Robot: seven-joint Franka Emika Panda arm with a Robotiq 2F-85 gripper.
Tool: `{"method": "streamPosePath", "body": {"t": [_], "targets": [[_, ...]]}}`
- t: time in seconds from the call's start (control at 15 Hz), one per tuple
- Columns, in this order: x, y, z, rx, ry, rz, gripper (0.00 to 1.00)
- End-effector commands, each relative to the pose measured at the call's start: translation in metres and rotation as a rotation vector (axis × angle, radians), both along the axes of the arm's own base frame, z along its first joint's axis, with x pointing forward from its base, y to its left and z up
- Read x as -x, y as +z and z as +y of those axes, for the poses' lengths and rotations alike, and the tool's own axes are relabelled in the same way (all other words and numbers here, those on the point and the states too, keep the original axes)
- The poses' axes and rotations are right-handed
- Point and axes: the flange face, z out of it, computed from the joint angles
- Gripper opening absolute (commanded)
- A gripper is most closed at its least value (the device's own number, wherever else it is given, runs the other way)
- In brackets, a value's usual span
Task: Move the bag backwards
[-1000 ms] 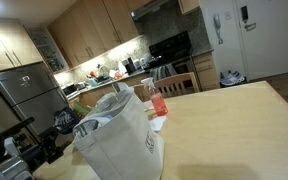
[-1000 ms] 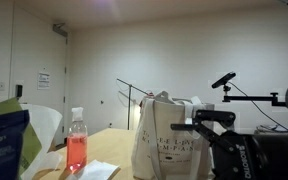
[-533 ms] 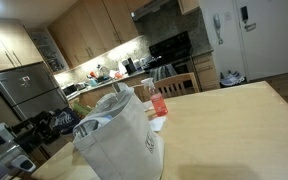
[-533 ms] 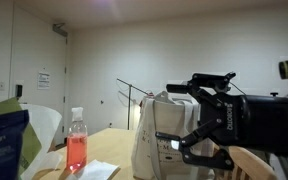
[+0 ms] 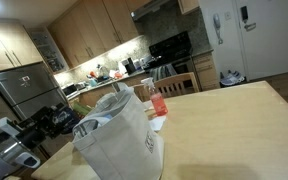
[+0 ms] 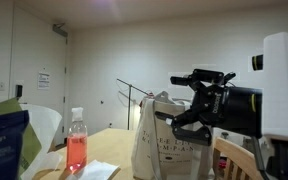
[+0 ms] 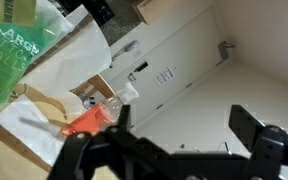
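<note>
The off-white cloth tote bag (image 5: 119, 145) stands upright on the light wooden table (image 5: 234, 125), with dark print on its side in an exterior view (image 6: 164, 148). My gripper (image 6: 186, 103) is open and empty. It hangs in the air beside the bag's upper edge, apart from it. In the wrist view the gripper (image 7: 184, 125) shows two dark fingers (image 7: 250, 124) spread wide with nothing between them. The tote is not clearly visible there. My arm (image 5: 29, 140) shows at the left edge, behind the bag.
A clear bottle of red liquid (image 5: 159, 101) stands on white paper behind the bag, and shows in another exterior view (image 6: 76, 150) and the wrist view (image 7: 89, 120). A green printed bag (image 6: 4, 140) sits at the table's edge. Kitchen counters and a fridge (image 5: 24, 90) lie beyond.
My arm has swung: the gripper has risen from low beside the bag to near the bag's top and turned. The bag and the bottle have not moved.
</note>
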Motion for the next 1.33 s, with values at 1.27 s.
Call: {"method": "streamPosePath", "body": {"t": [1.27], "targets": [[-0.003,-0.112,-0.068,-0.1,-0.161,0.39,1.0]]}}
